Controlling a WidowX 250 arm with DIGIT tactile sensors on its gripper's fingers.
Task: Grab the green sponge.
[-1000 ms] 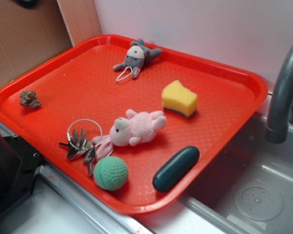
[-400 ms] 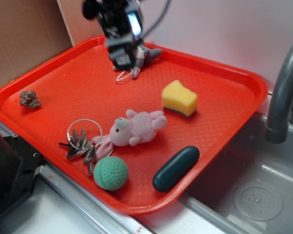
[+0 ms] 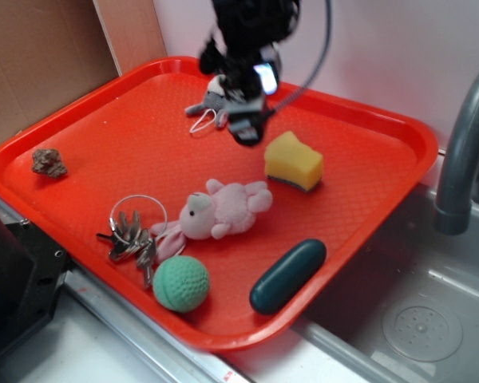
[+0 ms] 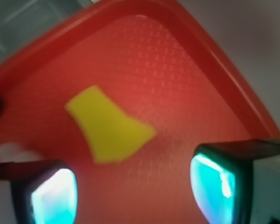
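**End effector hovers beside the sponge, nothing in its grip**

The black end effector [image 3: 247, 132] hangs above the far part of the red textured plastic tray [image 3: 383, 199], its two pads [image 4: 53, 196] spread wide apart and empty in the wrist view. The small yellow foam sponge with a thin dark scouring layer underneath [image 3: 293, 160] lies flat on the tray just right of the end effector, apart from it; in the wrist view the sponge [image 4: 107, 123] sits ahead of the open gap, not yet between the pads.

Just behind the end effector lies a small grey plush toy [image 3: 215, 100], and nearer the front a pink plush animal [image 3: 223, 209], a mint-green dimpled ball [image 3: 180, 282] and a dark green capsule-shaped oblong [image 3: 287, 275].

Judged from here, the main risk is a descent short of the sponge: a pad could land on its top or nudge it sideways. Soft foam may also squash and slip if pinched only at the notched edge
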